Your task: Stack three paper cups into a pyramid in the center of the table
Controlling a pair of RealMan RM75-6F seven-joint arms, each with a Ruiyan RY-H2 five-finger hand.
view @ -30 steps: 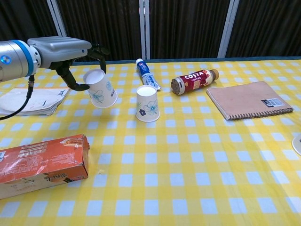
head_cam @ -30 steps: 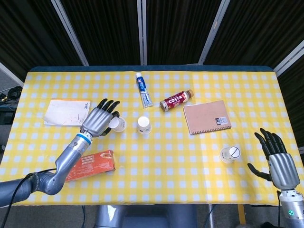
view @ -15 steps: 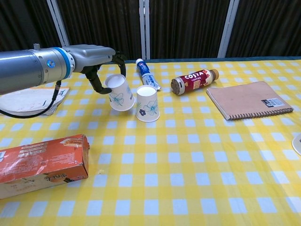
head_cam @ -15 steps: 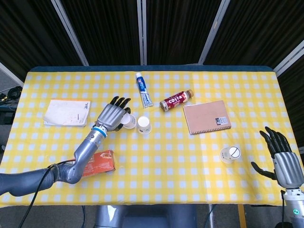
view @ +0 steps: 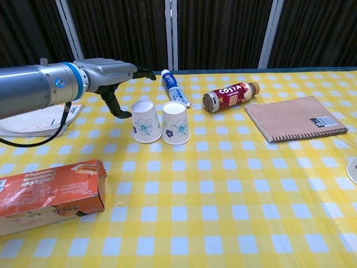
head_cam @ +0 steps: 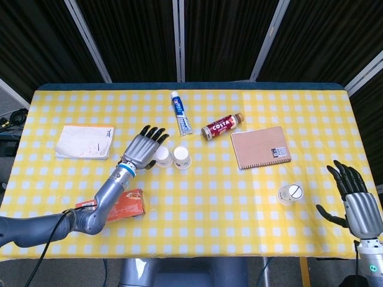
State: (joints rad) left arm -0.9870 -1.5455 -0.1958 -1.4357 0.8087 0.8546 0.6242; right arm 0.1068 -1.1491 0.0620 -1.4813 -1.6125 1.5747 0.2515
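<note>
Two cups [view: 146, 121] [view: 175, 122] sit upside down, touching, mid-table w/ left hand [view: 106, 72] just beside, fingers apart; third cup [head_cam: 291, 194] near right; withdrawing thumb could clip left cup, toppling it.

Two paper cups [view: 161, 121] upside down, touching; left robot hand [view: 109, 75] spread above.

Looks like a staged test room rather than a home: one table [head_cam: 197, 209] under a yellow-and-white checked cloth, walled off behind by black pleated curtains [head_cam: 227, 36] hung between pale metal frame bars [head_cam: 179, 39]. Strewn with unrelated props laid well apart: a toothpaste tube [head_cam: 181, 113], a Costa bottle [head_cam: 221, 126] on its side, a brown notebook [head_cam: 260, 147], an orange carton [view: 47, 194], a white booklet [head_cam: 84, 141].
</note>
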